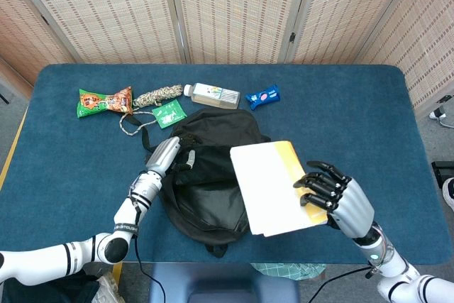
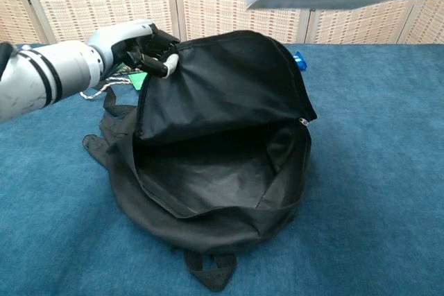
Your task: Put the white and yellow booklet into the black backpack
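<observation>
Above the gaping, floppy black backpack [image 2: 222, 171], flat booklet [image 1: 273, 186] in right hand [image 1: 333, 200]; left hand [image 2: 135, 46] gripping flap.

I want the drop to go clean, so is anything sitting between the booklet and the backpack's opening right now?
Nothing visible blocks it. The left robot hand holds the flap of the black backpack up, so the mouth gapes and looks empty. The right robot hand holds the white and yellow booklet above the bag.

Bright, even light from overhead fills both views, leaving only soft shadows. Focus is sharp. The backpack [image 2: 222, 171] interior stays dim in the chest view.
</observation>
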Controlling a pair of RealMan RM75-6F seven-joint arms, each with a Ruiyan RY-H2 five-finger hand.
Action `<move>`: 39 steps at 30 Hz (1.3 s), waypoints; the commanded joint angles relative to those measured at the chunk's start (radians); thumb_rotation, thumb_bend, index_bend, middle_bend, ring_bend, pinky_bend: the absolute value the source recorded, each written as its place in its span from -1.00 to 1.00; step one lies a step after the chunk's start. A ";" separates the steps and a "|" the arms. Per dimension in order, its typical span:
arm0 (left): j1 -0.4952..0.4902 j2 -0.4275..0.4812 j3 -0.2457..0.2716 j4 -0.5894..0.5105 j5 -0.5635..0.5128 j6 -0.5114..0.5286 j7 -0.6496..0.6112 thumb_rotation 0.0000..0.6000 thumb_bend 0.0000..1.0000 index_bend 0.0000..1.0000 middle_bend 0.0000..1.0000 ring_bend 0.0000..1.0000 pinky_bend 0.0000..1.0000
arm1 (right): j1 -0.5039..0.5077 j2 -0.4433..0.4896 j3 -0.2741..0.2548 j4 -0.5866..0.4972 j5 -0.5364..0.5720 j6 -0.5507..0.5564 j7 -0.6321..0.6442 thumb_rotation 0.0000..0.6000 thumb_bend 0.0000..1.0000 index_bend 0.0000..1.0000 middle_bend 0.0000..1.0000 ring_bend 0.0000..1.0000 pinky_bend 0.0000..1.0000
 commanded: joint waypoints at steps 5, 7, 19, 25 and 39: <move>-0.076 -0.007 -0.051 0.057 -0.156 -0.041 0.055 1.00 0.44 0.22 -0.30 -0.39 -0.80 | 0.014 -0.044 -0.049 -0.034 -0.033 -0.067 0.044 1.00 -0.22 0.69 -0.03 -0.12 -0.36; -0.089 -0.009 -0.055 0.064 -0.182 -0.041 0.066 1.00 0.44 0.21 -0.30 -0.39 -0.80 | 0.019 -0.063 -0.060 -0.028 -0.038 -0.090 0.051 1.00 -0.22 0.69 -0.03 -0.12 -0.36; -0.111 0.002 -0.061 0.066 -0.251 -0.047 0.062 1.00 0.44 0.21 -0.30 -0.40 -0.81 | 0.083 -0.231 -0.088 0.105 -0.052 -0.247 0.069 1.00 -0.22 0.69 -0.03 -0.09 -0.32; -0.111 0.013 -0.060 0.056 -0.264 -0.049 0.050 1.00 0.44 0.21 -0.30 -0.41 -0.81 | 0.133 -0.339 -0.062 0.239 -0.037 -0.306 0.060 1.00 -0.22 0.69 -0.02 -0.09 -0.30; -0.103 0.049 -0.048 0.017 -0.263 -0.040 0.038 1.00 0.44 0.21 -0.30 -0.42 -0.82 | 0.218 -0.522 -0.042 0.597 0.008 -0.364 0.020 1.00 -0.19 0.71 -0.01 -0.08 -0.27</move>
